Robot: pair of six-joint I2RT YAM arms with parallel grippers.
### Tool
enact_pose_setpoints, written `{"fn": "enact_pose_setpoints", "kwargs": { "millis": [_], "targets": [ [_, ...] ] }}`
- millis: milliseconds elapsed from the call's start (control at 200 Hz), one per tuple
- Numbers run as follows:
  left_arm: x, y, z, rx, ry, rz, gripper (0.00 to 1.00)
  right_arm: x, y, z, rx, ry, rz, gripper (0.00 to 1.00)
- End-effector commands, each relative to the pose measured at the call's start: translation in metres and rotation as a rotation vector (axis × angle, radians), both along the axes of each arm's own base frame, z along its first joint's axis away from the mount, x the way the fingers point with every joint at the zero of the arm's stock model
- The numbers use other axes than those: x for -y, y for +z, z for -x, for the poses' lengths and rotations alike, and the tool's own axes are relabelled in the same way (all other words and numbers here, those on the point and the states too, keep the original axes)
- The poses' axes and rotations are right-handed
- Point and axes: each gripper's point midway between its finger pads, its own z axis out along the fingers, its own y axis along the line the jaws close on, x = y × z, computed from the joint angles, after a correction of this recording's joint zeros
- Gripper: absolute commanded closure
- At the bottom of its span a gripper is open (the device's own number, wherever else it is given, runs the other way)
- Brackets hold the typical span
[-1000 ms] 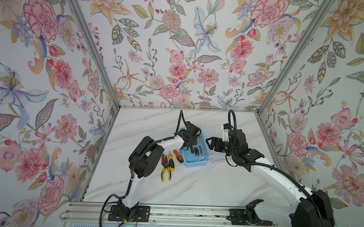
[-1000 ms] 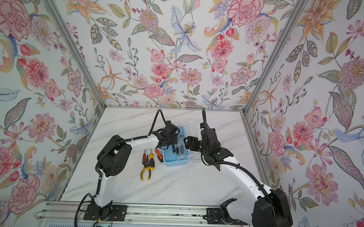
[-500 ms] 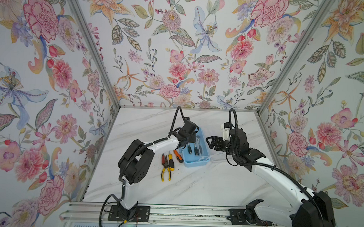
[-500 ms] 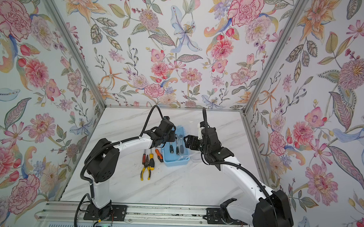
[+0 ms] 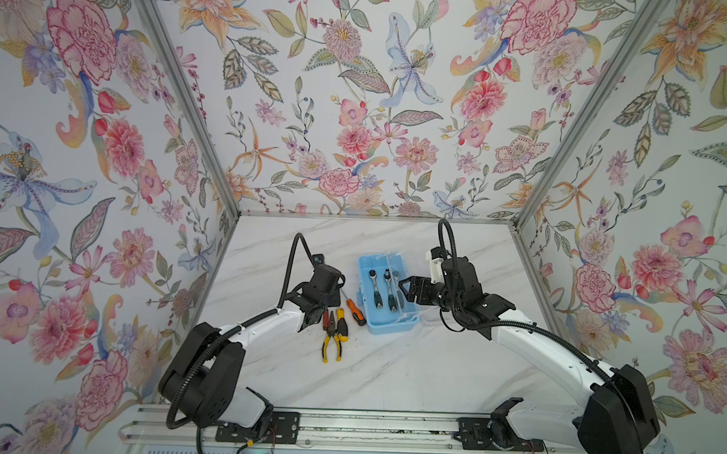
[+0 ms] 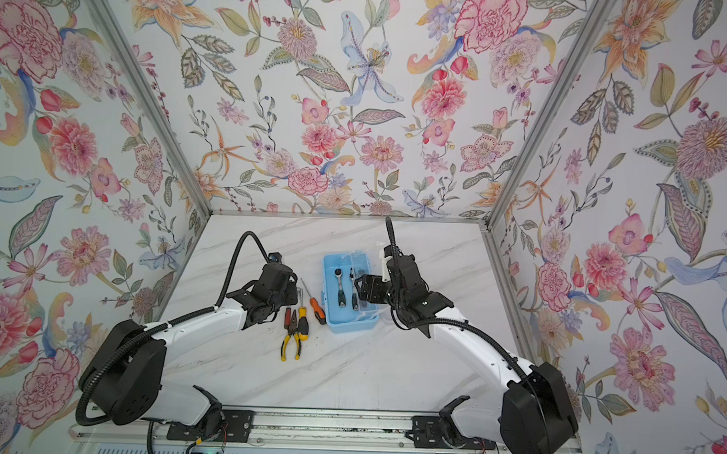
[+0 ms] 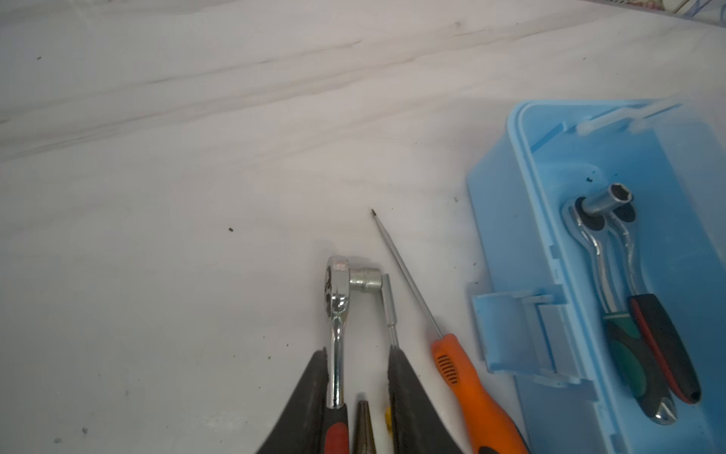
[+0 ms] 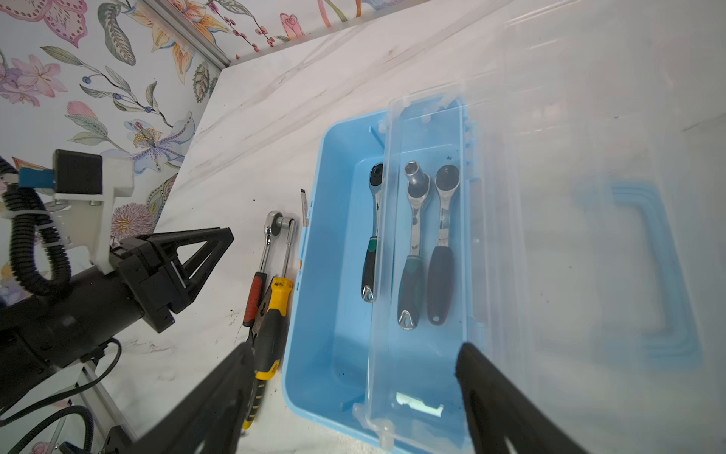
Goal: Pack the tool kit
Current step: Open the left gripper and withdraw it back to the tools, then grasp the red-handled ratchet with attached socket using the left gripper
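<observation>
Blue toolbox (image 5: 391, 326) is sitting mid-way across the marble table (image 5: 390, 374). Its clear lid (image 8: 510, 236) is raised, with the free edge running over the middle of the box. Three ratchets are lying inside, side by side, heads toward the back wall: two green-handled ratchets (image 7: 628, 353) and red-and-black ratchet (image 7: 664, 342), with a socket (image 7: 611, 198) sticking up at their heads.

Right gripper (image 8: 355, 350) is hovering at the box's right side with its jaws standing wide apart. The lid edge is passing between them and nothing is clamped. Cannot tell if a finger is touching the lid.

Loose tools are lying on the table just left of the box: orange screwdriver (image 5: 355, 313) nearest the box, then yellow-black screwdriver (image 5: 342, 323), pliers (image 5: 332, 339) and a fourth ratchet (image 7: 336, 314).

Left gripper (image 7: 357, 353) is hanging over these. Its jaws are partly apart, framing the fourth ratchet's shank and the pliers' nose in the left wrist view, and gripping nothing. In the right wrist view it is sitting apart from the tools.
</observation>
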Motion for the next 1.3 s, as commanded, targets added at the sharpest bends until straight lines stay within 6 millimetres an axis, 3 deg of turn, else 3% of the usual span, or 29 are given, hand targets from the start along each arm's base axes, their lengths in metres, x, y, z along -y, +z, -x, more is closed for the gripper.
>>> {"fn": "enact_pose_setpoints", "kwargs": {
  "millis": [0,275,300,756,1031,1116,1291],
  "targets": [
    [-0.007,-0.007,-0.005,0.011,0.014,-0.01,0.7,-0.006,0.01,-0.006,0.025,0.001,0.008,0.18],
    [-0.007,-0.027,-0.013,-0.024,0.012,-0.008,0.7,-0.006,0.005,-0.008,0.019,-0.004,0.022,0.18],
    [-0.007,-0.04,-0.011,-0.056,0.01,-0.022,0.7,-0.006,0.006,-0.009,0.021,-0.005,0.021,0.18],
    [-0.01,-0.08,-0.009,-0.129,0.018,-0.045,0.74,-0.007,0.005,-0.013,0.019,-0.004,0.027,0.18],
    [-0.014,-0.087,-0.009,-0.141,0.025,-0.08,0.87,-0.006,0.002,-0.013,0.012,-0.007,0.031,0.18],
    [-0.015,-0.086,-0.01,-0.139,0.025,-0.08,1.0,-0.006,0.001,-0.013,0.012,-0.006,0.031,0.18],
    [-0.016,-0.069,-0.012,-0.108,0.042,-0.069,1.0,-0.007,0.001,-0.013,0.011,-0.004,0.027,0.18]
  ]
}}
